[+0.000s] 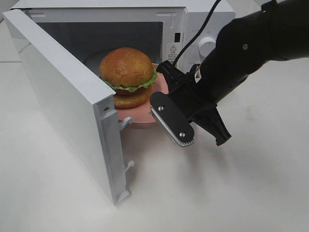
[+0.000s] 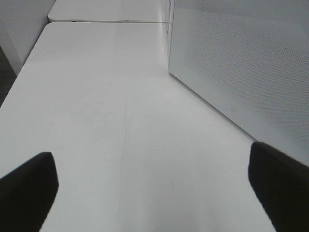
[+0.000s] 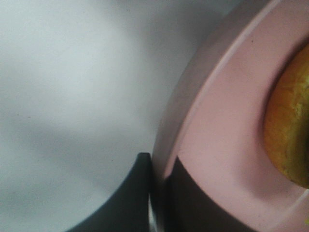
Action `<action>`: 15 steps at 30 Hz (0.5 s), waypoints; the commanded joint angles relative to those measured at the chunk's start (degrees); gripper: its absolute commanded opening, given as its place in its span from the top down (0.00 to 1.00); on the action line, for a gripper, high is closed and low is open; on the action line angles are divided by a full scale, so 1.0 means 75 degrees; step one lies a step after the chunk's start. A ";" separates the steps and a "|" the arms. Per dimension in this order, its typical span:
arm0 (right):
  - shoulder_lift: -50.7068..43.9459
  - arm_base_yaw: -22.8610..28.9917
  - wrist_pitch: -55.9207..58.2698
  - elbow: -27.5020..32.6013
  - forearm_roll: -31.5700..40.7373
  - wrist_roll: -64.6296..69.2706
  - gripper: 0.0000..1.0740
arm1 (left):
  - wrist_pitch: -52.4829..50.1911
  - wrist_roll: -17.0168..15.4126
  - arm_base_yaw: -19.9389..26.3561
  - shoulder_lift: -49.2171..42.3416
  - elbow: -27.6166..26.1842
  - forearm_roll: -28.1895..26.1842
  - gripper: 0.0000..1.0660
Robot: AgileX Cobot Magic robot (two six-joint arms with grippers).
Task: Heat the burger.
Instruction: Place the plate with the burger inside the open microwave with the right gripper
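A white table (image 1: 251, 193) fills the scene, and a white microwave (image 1: 193, 19) stands on it toward 11 o'clock in the high view. Its door (image 1: 63, 96) is wide open, and the free edge points toward 7 o'clock. The burger (image 1: 126, 72), with a domed golden-brown bun and a green lettuce edge, sits on a salmon-pink plate (image 1: 140, 118) right at the mouth of the oven, at about 10 o'clock from the middle of the view. The front part of the plate sticks out past the opening. The right gripper (image 1: 158, 102) reaches in from 2 o'clock on a black arm (image 1: 251, 43) and is pressed together on the plate rim, at the 3 o'clock side of the burger. In the right wrist view its dark fingers (image 3: 130, 203) pinch the pink rim, with the bun near. The left gripper (image 2: 154, 193) shows only in its own wrist view: its two dark fingertips (image 2: 24, 188) are spread far apart with nothing between them, low over the table, near a pale panel (image 2: 241, 63) with fine dotted mesh
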 commanded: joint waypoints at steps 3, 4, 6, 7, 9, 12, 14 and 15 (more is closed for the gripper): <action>0.0244 0.0023 0.0084 -0.0665 0.0046 0.0023 1.00 | -0.0008 -0.0061 0.0000 -0.0153 0.0023 0.0023 0.06; 0.0244 0.0023 0.0084 -0.0665 0.0046 0.0023 1.00 | -0.0008 -0.0061 0.0000 -0.0153 0.0023 0.0023 0.06; 0.0489 0.0023 0.0275 -0.1031 0.0046 0.0023 1.00 | -0.0008 -0.0061 0.0000 -0.0153 0.0023 0.0023 0.06; 0.0489 0.0023 0.0275 -0.1031 0.0046 0.0023 1.00 | -0.0008 -0.0061 0.0000 -0.0153 0.0023 0.0023 0.06; 0.0558 0.0023 0.0306 -0.1115 0.0046 0.0023 1.00 | -0.0008 -0.0061 0.0000 -0.0153 0.0023 0.0023 0.06; 0.0695 0.0023 0.0336 -0.1314 0.0046 0.0038 1.00 | -0.0008 -0.0061 0.0000 -0.0153 0.0023 0.0023 0.06; 0.0901 0.0023 0.0374 -0.1574 0.0038 0.0168 1.00 | -0.0008 -0.0061 0.0000 -0.0153 0.0023 0.0023 0.06; 0.0901 0.0023 0.0374 -0.1574 0.0038 0.0168 1.00 | -0.0008 -0.0061 0.0000 -0.0153 0.0023 0.0023 0.06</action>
